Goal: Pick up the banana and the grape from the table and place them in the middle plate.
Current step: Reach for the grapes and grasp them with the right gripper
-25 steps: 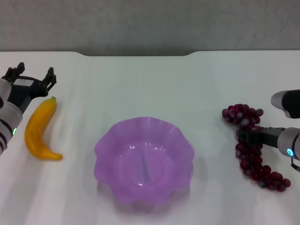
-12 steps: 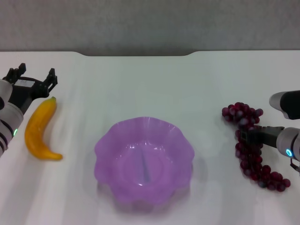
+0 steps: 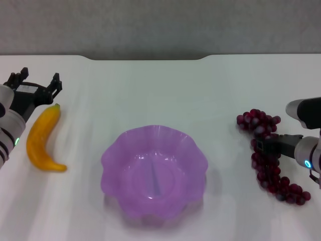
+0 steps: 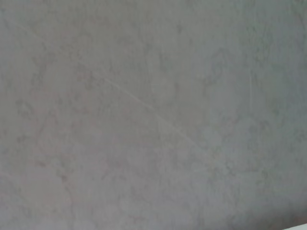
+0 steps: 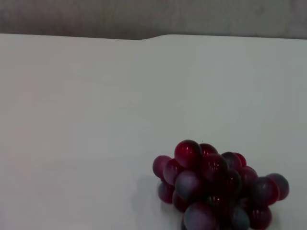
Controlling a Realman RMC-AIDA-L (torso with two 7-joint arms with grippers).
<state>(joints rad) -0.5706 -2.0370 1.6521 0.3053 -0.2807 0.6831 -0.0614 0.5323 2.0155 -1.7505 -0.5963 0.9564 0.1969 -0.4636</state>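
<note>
The banana (image 3: pixel 42 138) lies on the white table (image 3: pixel 160 90) at the left, its green tip pointing to the far side. My left gripper (image 3: pixel 35 84) is open just beyond that tip and holds nothing. The grape bunch (image 3: pixel 268 160) lies at the right, and its far end also shows in the right wrist view (image 5: pixel 216 184). My right gripper (image 3: pixel 262 144) lies across the middle of the bunch, low against it. The purple scalloped middle plate (image 3: pixel 113 155) stands empty in the centre, near the front.
The table's far edge has a rounded notch (image 3: pixel 148 58), with a grey wall behind it. The left wrist view shows only a blank grey surface. Bare tabletop lies between the plate and each fruit.
My right gripper has shifted very slightly over the grape bunch, and the bunch has barely moved. The left arm, banana and plate have not moved.
</note>
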